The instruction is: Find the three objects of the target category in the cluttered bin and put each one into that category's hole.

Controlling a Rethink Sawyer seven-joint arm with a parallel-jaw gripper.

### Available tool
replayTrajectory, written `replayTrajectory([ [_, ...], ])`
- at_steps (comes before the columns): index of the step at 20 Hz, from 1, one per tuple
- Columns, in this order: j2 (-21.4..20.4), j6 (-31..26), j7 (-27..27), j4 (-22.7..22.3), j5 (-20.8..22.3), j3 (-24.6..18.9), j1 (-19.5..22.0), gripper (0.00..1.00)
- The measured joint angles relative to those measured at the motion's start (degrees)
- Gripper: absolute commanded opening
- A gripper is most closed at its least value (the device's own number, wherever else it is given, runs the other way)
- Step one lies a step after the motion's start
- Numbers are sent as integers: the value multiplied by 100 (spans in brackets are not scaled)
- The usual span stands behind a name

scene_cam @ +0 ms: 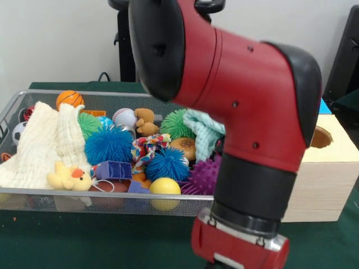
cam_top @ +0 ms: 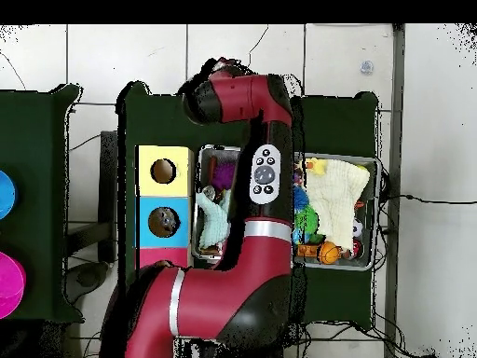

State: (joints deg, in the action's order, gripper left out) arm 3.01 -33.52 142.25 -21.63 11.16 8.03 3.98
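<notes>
Mostly, a huge red and black robot arm [scene_cam: 224, 112] fills the front view, and its last joint runs off the bottom edge. The claw would hang below that joint, outside the picture. In the overhead view the arm's end covers it, so I cannot tell whether the claw is apart, together or holding anything.

Behind where the claw must be sits the cluttered bin [scene_cam: 33, 95], a wide wire basket packed with toys. To one side of the bin stands a pale wooden box [scene_cam: 331, 185]. The blue hole [cam_top: 164, 220] lies in the box's blue top, beyond the yellow hole [scene_cam: 321, 137] as seen from the claw's side.

A large cream muslin cloth [scene_cam: 39, 151] is heaped at the bin's end farthest from the box. Blue spiky balls [scene_cam: 109, 144] crowd the middle.

No clear plastic bottle can be made out in either view. Any bottles are probably under the cloth or toys, or behind the arm. A greyish shape shows inside the blue hole, too small to identify.

The step in hand looks like searching. It would be done best by lifting the cloth aside first, then gripping a thin bottle lightly across its body so it does not crush or slip.
</notes>
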Motion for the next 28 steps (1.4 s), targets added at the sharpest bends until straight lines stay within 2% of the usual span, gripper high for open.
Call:
replayTrajectory([
  [5,409,17,-271,489,9,-398,48,100],
  [9,749,53,-766,941,28,-832,97,100],
  [14,997,174,-1415,1297,138,-1183,177,100],
  [18,1102,241,-1744,1481,289,-1301,259,100],
  [24,1150,206,-1759,1612,457,-1273,322,100],
  [27,1157,-85,-1759,1664,480,-1208,342,100],
  [28,1155,-372,-1759,1667,479,-1184,351,100],
])
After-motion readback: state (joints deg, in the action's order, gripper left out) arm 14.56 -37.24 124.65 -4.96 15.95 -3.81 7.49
